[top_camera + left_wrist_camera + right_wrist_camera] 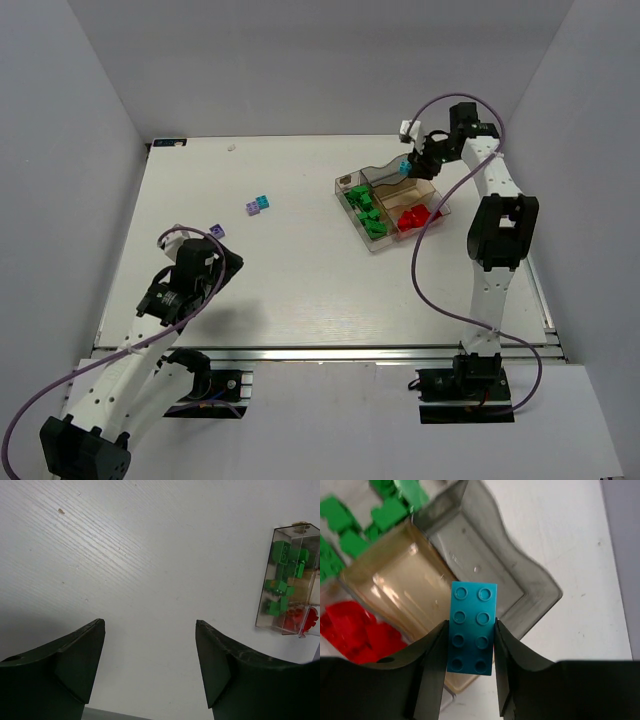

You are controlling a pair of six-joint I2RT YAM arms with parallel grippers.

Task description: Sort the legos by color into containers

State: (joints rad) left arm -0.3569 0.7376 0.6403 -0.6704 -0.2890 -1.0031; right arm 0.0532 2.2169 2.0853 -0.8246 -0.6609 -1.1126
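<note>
White table [300, 290], pale walls around. Right end effector [470, 630] half closed on a cyan two-by-four brick [472, 605], pinched across the long sides, studs up, above the empty compartments of the clear tray [540, 587]. Light, rigid, smooth plastic: probably slippery at a corner, best gripped mid-length on flat faces. Green bricks [366, 212] and red bricks [412, 216] in neighbouring compartments. Left end effector [150, 630] wide open, holding nothing. Loose cyan and purple bricks [257, 205] mid-table, well apart from the tray.

open table [150, 540] ahead of left hand [150, 625], tray [547, 587] walls beneath right hand [471, 625], loose legos [258, 205] mid-table
</note>
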